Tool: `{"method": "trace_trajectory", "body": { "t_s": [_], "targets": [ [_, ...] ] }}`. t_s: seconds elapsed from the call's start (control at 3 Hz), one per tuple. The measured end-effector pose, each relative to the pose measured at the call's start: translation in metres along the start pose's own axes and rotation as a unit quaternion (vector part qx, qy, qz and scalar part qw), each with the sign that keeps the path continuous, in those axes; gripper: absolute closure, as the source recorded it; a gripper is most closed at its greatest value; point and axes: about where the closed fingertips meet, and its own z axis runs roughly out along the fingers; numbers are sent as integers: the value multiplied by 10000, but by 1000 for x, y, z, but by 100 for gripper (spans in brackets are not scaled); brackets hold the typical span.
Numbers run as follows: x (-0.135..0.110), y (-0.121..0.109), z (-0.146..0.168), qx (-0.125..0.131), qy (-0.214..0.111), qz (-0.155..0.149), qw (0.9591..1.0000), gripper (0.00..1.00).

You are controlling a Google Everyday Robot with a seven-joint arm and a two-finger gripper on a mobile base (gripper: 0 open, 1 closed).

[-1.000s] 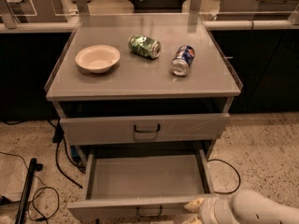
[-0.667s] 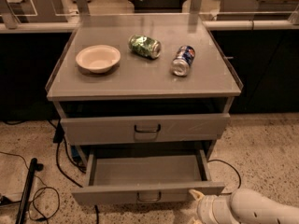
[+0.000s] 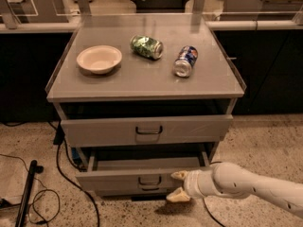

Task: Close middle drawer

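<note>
My gripper (image 3: 178, 186) is open, fingers spread at the front of the middle drawer (image 3: 113, 179), just beside its handle (image 3: 149, 180). The drawer sticks out slightly.

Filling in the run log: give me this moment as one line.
middle drawer: partly open | gripper: open, at its front, right of handle | task: not done

The middle drawer (image 3: 118, 181) stands slightly open. The gripper (image 3: 178, 186), fingers (image 3: 179, 175) spread, seemingly touches its front, right of the handle (image 3: 149, 180).
</note>
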Motion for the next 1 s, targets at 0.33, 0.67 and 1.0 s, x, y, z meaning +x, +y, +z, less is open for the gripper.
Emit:
{"method": "trace_trajectory", "body": {
  "t_s": [0.33, 0.67, 1.0],
  "targets": [
    [-14, -39, 7, 246, -18, -192, 9995, 31],
    [-16, -42, 7, 264, -26, -202, 9994, 9],
    [-16, -42, 7, 264, -27, -202, 9994, 0]
  ]
}}
